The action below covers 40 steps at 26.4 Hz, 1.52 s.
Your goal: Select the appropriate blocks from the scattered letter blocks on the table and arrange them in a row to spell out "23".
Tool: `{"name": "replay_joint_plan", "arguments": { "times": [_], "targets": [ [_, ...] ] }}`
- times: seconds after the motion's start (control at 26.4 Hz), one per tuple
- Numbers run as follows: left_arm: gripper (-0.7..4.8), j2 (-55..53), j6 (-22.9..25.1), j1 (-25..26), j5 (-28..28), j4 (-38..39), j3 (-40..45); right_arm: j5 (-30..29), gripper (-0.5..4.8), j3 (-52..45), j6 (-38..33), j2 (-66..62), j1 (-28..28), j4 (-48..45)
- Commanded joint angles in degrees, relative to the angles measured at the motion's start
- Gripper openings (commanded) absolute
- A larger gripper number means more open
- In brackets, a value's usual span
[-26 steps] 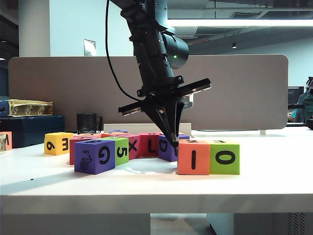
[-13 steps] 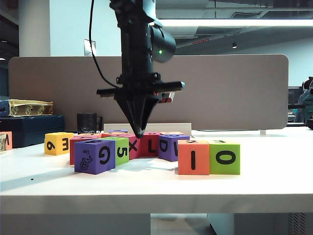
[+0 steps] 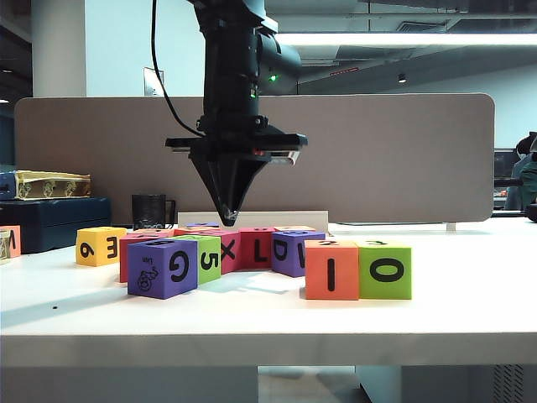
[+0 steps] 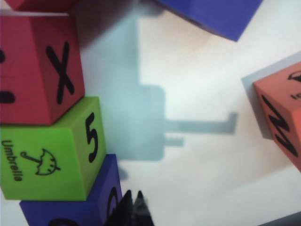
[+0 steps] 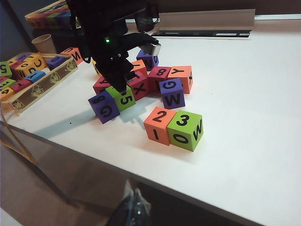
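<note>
Two-arm spelling task, row assembled. The orange block and the lime green block sit touching, side by side, near the front edge of the counter; seen from the right wrist, their top faces read "2" and "3". From the exterior view the same pair shows "I" and "O" on its front faces.

The left hand hangs point-down with its jaws closed on nothing, above the cluster of scattered blocks, over the red "X" block and the green "5" block. The finished pair lies well apart from it, toward the counter's right end and nearer the front edge.

The right hand is also pinched shut and empty, poised off the counter's front edge.

Judged from the layout, the row appears complete, and the left hand is the nearer to the pair should any adjustment be needed.
</note>
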State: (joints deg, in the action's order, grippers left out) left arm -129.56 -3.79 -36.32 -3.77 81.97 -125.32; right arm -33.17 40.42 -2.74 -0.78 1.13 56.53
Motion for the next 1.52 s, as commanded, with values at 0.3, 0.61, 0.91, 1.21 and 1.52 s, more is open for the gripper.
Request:
{"name": "replay_joint_plan", "arguments": {
  "times": [0.3,0.61,0.91,1.21,1.52],
  "targets": [
    [-0.05,2.03,0.72,-0.13,-0.37,0.17,-0.39,-0.24,-0.01,0.17,-0.35,0.57,-0.02,-0.44],
    [-0.06,4.59,0.55,-3.54,9.99,0.24,-0.39,-0.22,-0.01,0.17,-0.39,0.57,-0.02,-0.44],
    [-0.05,9.11,-2.14,-8.41,10.49,0.37,-0.37,-0.17,-0.01,0.17,-0.44,0.57,-0.02,-0.46],
    [-0.06,17.92,-2.69,-11.58,9.94,0.35,-0.37,0.00,-0.01,0.17,-0.50,0.57,-0.02,-0.46],
    [-0.06,19.82,-2.67,-11.56,10.03,0.35,-0.37,0.00,-0.01,0.17,-0.50,0.57,-0.02,-0.46]
  ]
}}
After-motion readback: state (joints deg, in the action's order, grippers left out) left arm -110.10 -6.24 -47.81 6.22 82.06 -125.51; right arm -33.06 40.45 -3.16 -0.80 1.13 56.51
